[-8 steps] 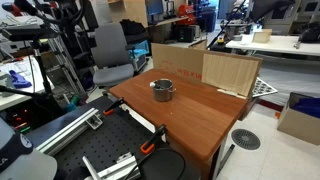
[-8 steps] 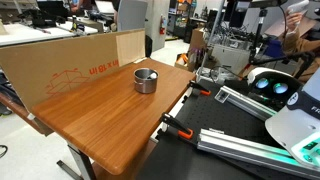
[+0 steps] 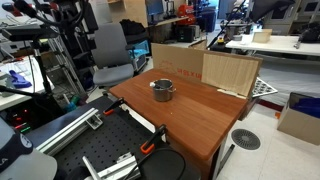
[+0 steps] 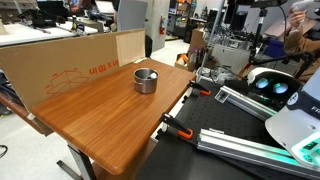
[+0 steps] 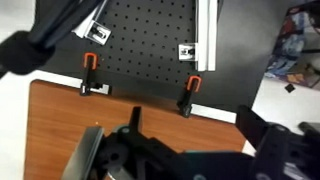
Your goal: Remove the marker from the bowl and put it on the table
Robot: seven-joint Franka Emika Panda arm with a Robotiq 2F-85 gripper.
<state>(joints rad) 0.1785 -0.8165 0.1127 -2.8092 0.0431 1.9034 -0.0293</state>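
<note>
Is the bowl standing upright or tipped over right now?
Upright: the bowl sits flat on the table, open rim facing up, in both exterior views.

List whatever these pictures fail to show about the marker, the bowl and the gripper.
- Marker: not made out. In both exterior views the bowl is too small, and its wall hides the inside.
- Gripper: in the wrist view it is blurred and cut off by the lower edge, but it is clearly open. It is outside both exterior views.
- Bowl: outside the wrist view, which shows only the table edge.
</note>
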